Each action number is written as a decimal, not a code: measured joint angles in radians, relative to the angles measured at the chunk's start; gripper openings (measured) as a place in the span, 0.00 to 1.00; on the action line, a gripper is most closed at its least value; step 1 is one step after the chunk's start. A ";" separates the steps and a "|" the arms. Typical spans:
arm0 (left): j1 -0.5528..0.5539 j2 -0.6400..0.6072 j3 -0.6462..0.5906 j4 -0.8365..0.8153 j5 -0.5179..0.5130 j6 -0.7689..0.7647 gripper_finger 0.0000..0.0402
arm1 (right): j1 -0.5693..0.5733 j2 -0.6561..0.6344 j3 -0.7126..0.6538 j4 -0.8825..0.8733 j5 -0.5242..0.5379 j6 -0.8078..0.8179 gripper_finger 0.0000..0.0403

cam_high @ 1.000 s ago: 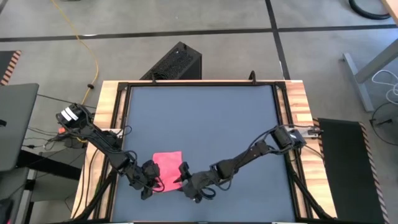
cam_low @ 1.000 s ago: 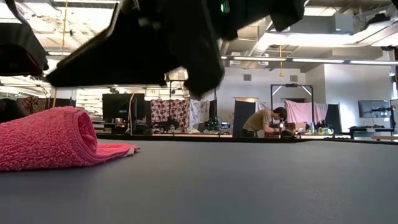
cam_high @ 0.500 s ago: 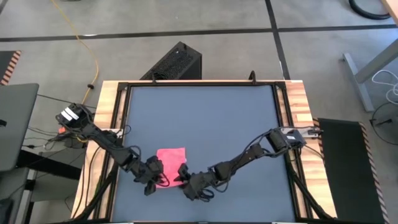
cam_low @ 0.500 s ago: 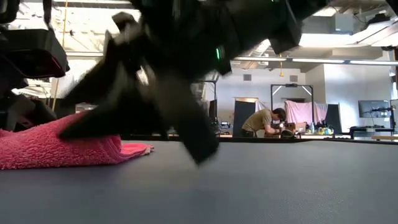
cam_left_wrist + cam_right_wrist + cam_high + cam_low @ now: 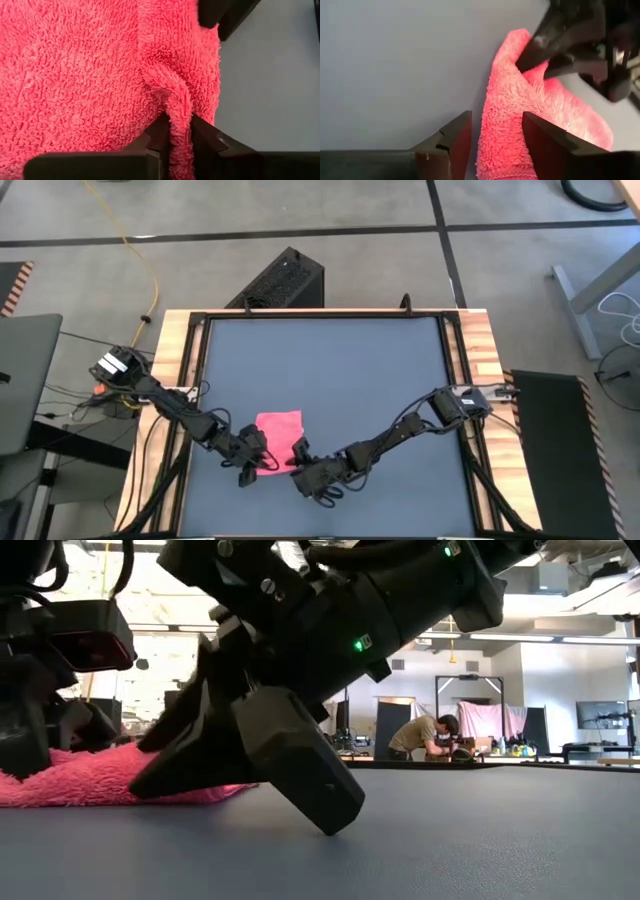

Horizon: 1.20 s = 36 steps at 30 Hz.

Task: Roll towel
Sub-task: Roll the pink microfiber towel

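Note:
The pink towel (image 5: pixel 278 428) lies flat on the dark grey tabletop (image 5: pixel 330 360), left of the middle and toward the near edge; it also shows in the low view (image 5: pixel 100 780). My left gripper (image 5: pixel 262 464) is at the towel's near left corner, shut on a raised ridge of it (image 5: pixel 179 125). My right gripper (image 5: pixel 299 454) is at the towel's near right corner, open, with its fingers on either side of the towel's edge (image 5: pixel 502 135). In the low view one of its fingers (image 5: pixel 300 775) reaches down to the tabletop. My left gripper pinches a narrow raised ridge of the towel (image 5: pixel 178 107) between its two fingers, close to one of the towel's edges. The ridge is a fold of the cloth. The rest of the towel lies flat on the table beyond the fingers.
The table's wooden side rails (image 5: pixel 172 350) run along left and right. A black box (image 5: pixel 280 280) stands on the floor behind the far edge. Bare tabletop spreads to the far side and to the right. A person (image 5: pixel 425 735) works far back in the room.
My left gripper has gone a little toward the far right, together with the towel. My right gripper has come down to the tabletop at the towel's near right corner. The towel's rolled-over near part has flattened, and the towel has slid a little toward the far right.

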 joint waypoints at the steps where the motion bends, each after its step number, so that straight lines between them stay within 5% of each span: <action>1: 0.003 0.000 0.000 0.000 -0.001 0.000 0.14 | 0.000 0.000 0.000 -0.009 0.001 0.021 0.49; 17: 0.010 0.000 0.001 -0.016 -0.032 0.003 0.24 | 0.046 -0.001 -0.001 -0.083 0.025 0.384 0.34; 36: 0.031 0.000 -0.001 0.004 0.037 0.086 0.24 | 0.074 -0.018 0.053 -0.095 0.120 0.099 0.40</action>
